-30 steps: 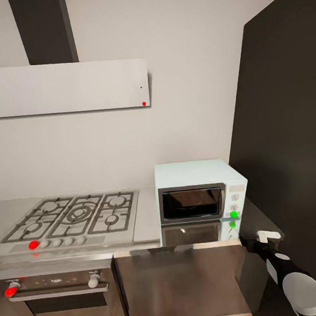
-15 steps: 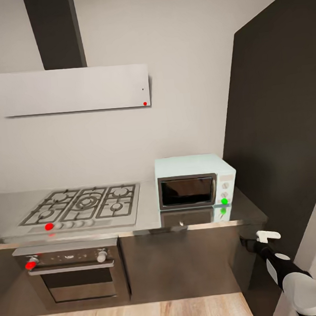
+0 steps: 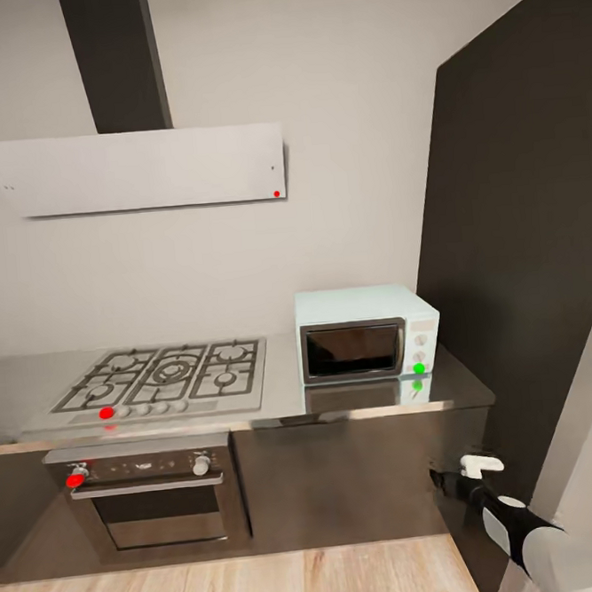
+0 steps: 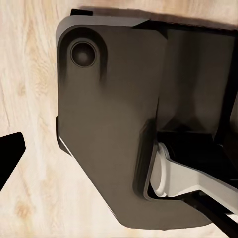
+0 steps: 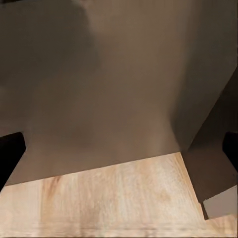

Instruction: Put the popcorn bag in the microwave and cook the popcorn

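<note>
While the robot stands back from the kitchen run, the head view lists the following. Microwave (image 3: pixel 368 333): centre-right of frame, on the countertop (image 3: pixel 286 402), door closed, dark glass, a green light low on its knob panel. Hob (image 3: pixel 169 377): centre-left, on the same countertop, one red knob at its front. Oven (image 3: pixel 151 496): lower left, under the hob, built into dark cabinet fronts. Hood (image 3: pixel 130 171): upper left, pale slab under a dark flue. Tall dark panel (image 3: pixel 522 225): right side. Wood floor (image 3: pixel 239 590): along the bottom. Popcorn bag: no sign of it on the visible stretch of countertop; its place cannot be told. Right arm (image 3: pixel 529 536): lower right corner, held low in front of the cabinets; right wrist view has dark fingertips at both side edges, so the right gripper (image 5: pixel 119 146) reads as apart and empty. Left gripper: one dark fingertip (image 4: pixel 10 153) over floor beside the robot's own dark body; apart or together cannot be told. Risks, as judgement: with the bag unlocated, the base may drive the wrong way; the low right arm could clip the cabinet fronts on approach.
</note>
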